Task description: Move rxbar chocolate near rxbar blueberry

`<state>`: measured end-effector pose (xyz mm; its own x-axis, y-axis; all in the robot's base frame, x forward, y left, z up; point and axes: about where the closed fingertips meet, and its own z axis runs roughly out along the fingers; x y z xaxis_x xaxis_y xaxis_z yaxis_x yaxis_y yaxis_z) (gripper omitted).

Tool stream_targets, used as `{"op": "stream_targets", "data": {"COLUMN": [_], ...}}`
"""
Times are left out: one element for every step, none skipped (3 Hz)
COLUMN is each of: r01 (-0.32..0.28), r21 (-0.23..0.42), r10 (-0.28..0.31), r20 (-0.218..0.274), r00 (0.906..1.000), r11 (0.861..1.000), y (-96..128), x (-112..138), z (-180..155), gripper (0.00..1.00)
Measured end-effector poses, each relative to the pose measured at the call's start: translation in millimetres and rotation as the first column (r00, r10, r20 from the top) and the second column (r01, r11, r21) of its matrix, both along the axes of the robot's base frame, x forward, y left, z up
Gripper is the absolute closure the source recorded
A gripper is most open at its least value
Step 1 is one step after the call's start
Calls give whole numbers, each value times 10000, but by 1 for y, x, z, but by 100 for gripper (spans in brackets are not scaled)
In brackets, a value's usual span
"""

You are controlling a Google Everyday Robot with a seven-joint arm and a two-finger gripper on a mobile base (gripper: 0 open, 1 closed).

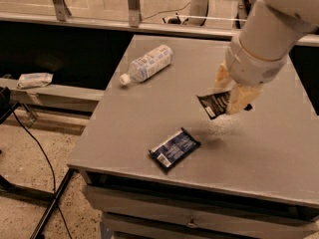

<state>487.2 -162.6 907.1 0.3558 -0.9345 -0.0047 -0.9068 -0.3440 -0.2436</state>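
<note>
The rxbar blueberry (174,148), a dark blue wrapper with a white label, lies flat near the table's front edge. My gripper (230,94) is shut on the rxbar chocolate (213,104), a black wrapper with a white label at its lower end. It holds the bar tilted in the air above the table, up and to the right of the blue bar. The bar's shadow falls on the table just right of the blue wrapper.
A clear plastic bottle (146,63) lies on its side at the table's back left. The grey table (279,153) has its front edge close below the blue bar. A rail and glass panels run behind the table. A cable and metal frame are on the floor at left.
</note>
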Motion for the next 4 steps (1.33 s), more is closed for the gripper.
{"op": "stream_targets", "data": {"r01": [-364,-455,-441,-430], "r21": [236,-77,-501,-729], "r10": [366,452,403,361], "r20": [-58,-329,-750,-938], "r00": [9993,9984,9964,9949], "r11": [9991,9989,9978,9964], "y": [45,71,86,99], "x": [4,-9,-23,-30], "z": [6,-12,-41,-54], "gripper": [82,59,36,13]}}
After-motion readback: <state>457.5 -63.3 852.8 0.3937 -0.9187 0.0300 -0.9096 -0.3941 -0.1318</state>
